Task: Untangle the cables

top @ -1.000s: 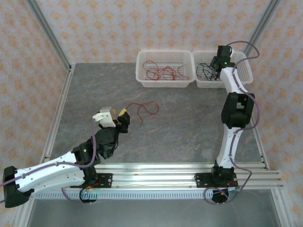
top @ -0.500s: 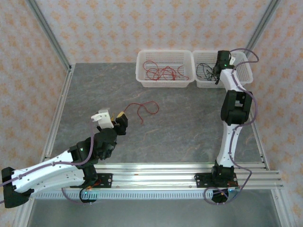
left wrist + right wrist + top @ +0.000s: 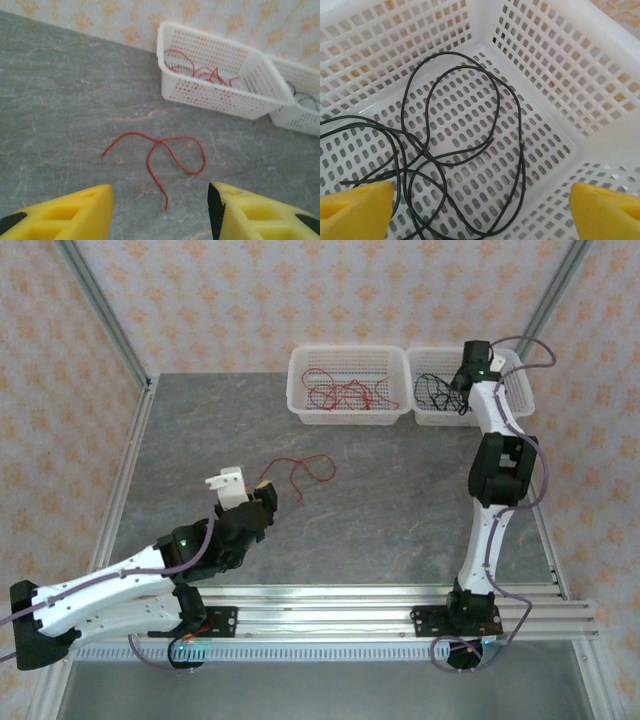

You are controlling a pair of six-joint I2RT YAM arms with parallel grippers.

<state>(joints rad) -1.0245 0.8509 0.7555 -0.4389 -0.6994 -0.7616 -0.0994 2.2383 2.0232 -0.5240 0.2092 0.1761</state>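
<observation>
We see one thin red curly wire point(image 3: 159, 143) lying loose on the grey tabletop point(image 3: 60, 100), in front of the white plastic basket point(image 3: 163, 60) of red wires point(image 3: 345, 392). Our left claw point(image 3: 160, 202) hangs near it, half open, holding nothing. Beside that basket, our right claw point(image 3: 481, 200) hangs wide open over thin black wires point(image 3: 521, 150), holding nothing.

Table point(image 3: 400, 500): grey stone-look top, matt, faintly veined.
Baskets point(image 3: 215, 95): white perforated plastic, slight sheen.
Red cable point(image 3: 159, 143), black cables point(image 3: 422, 152): thin, smooth sheathing.
Fingers point(image 3: 70, 212): yellow plastic, matt.
Rail point(image 3: 350, 605): bare metal, ribbed.
Walls point(image 3: 250, 300): patterned, matt.
</observation>
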